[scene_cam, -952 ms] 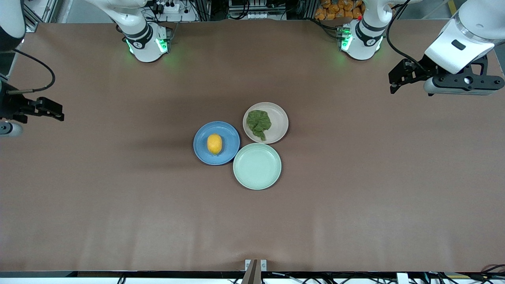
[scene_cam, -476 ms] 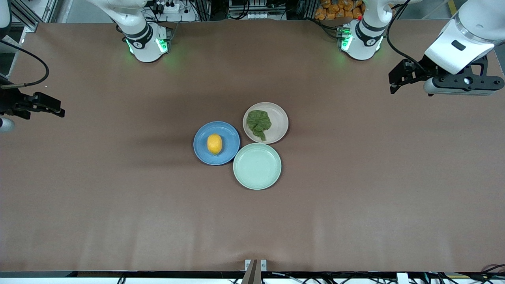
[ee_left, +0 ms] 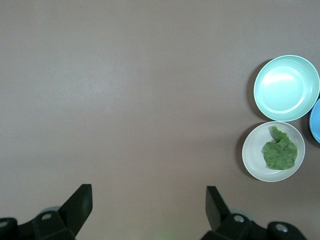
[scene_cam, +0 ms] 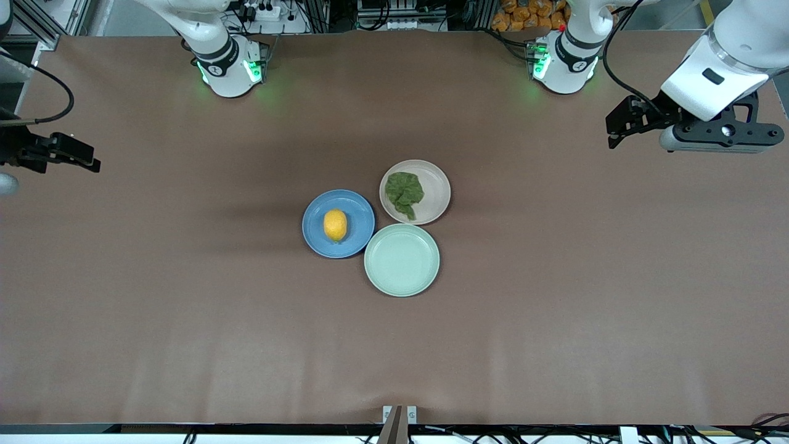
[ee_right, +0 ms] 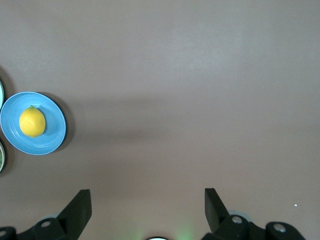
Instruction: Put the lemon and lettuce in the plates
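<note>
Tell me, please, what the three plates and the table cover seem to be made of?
The blue plate, beige-pink plate and mint-green plate look like matte ceramic or melamine: smooth, even colour, with only a soft sheen on the mint one. The brown table cover looks like paper or thin fabric, dull with faint creases. I cannot tell more exactly.

Left claw (ee_left: 145, 207) raised, jaws wide; right claw (ee_right: 147, 207) same.
</note>
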